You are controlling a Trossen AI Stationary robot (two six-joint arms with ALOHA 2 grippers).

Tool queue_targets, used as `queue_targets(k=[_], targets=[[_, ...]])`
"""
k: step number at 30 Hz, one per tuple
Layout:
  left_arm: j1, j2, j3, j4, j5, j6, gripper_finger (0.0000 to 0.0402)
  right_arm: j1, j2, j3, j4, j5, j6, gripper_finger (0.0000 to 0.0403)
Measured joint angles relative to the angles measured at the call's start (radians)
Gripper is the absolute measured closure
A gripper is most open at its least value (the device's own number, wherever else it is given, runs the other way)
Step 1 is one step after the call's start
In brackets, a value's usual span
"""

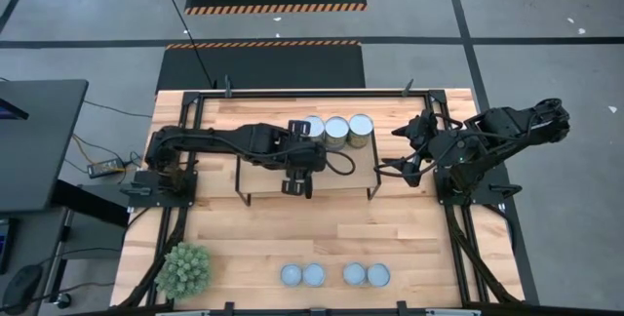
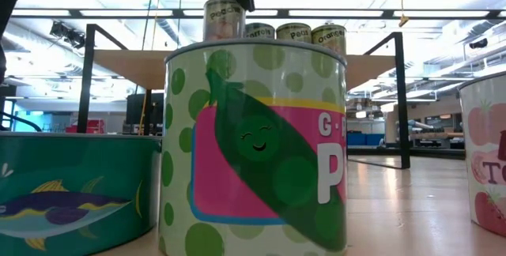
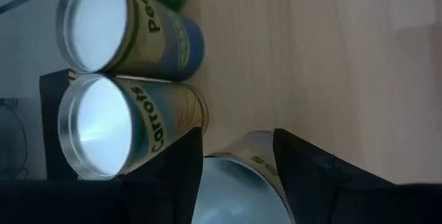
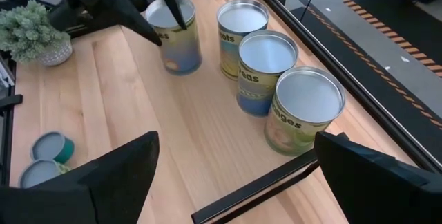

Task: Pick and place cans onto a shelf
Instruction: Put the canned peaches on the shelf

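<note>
The shelf [image 1: 341, 168] stands at the table's far middle. Three tall cans [image 1: 336, 131] stand in a row along its far edge; in the right wrist view these are carrots [image 4: 242, 23], peas [image 4: 266, 61] and oranges [image 4: 304, 106]. A fourth tall can [image 4: 176, 41] stands to their left under my left gripper [image 1: 297, 158], which is part open. Two pairs of low blue-topped cans [image 1: 313, 275] [image 1: 366, 275] stand near the table's near edge. My right gripper [image 4: 235, 196] is open and empty beside the shelf's right end. My left gripper has its two fingers part open at the fourth can's top, not pinching it. The fingers come from above, pointing down. The can stands upright with its bottom on the shelf board [image 4: 207, 113].
A spiky green plant ball [image 1: 185, 269] sits at the near left corner. The low view looks past three close cans: fish [image 2: 79, 193], peas [image 2: 253, 145] and tomato [image 2: 486, 161]. Bare tabletop lies between the shelf and the near cans. Black frame rods [image 1: 292, 92] edge the table's far side.
</note>
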Motion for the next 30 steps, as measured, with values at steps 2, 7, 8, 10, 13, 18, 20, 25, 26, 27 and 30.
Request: queue_targets(k=[2,7,8,10,13,18,20,25,26,27,30], targets=[[-0.001,-0.016,0.000,-0.002,0.001,-0.022,0.0219,0.000,0.000,0.000,0.000,0.000,-0.001,0.0009],[-0.017,-0.057,0.000,-0.001,0.008,-0.096,0.0219,0.000,0.000,0.000,-0.001,0.000,-0.002,0.0009],[-0.021,-0.066,0.000,0.000,0.011,-0.104,0.0219,0.000,0.000,0.000,-0.001,0.000,-0.002,0.0009],[-0.032,-0.088,0.001,0.017,0.016,-0.119,0.0219,0.000,0.000,0.000,0.000,0.001,-0.005,0.0009],[-0.045,-0.090,0.002,-0.004,0.017,-0.149,0.0219,0.000,0.000,0.000,0.002,0.002,-0.013,0.0009],[-0.054,-0.068,0.002,-0.048,-0.001,-0.209,0.0219,0.000,0.000,0.000,0.019,0.005,-0.023,0.0009],[-0.054,-0.050,0.002,-0.056,-0.025,-0.231,0.0219,0.000,0.000,0.000,0.023,0.009,-0.025,0.0009],[-0.046,-0.023,0.002,-0.122,-0.028,-0.257,0.0219,0.000,0.000,0.000,0.026,0.009,-0.023,0.0009],[-0.045,-0.017,0.002,-0.134,-0.031,-0.255,0.0219,0.000,0.000,0.000,0.027,0.008,-0.023,0.0009],[-0.043,-0.013,0.002,-0.138,-0.036,-0.251,0.0220,0.000,0.000,0.000,0.031,0.009,-0.022,0.0009],[-0.034,-0.011,0.002,-0.159,-0.041,-0.251,0.0227,0.000,0.000,0.000,0.035,0.008,-0.022,0.0009]])
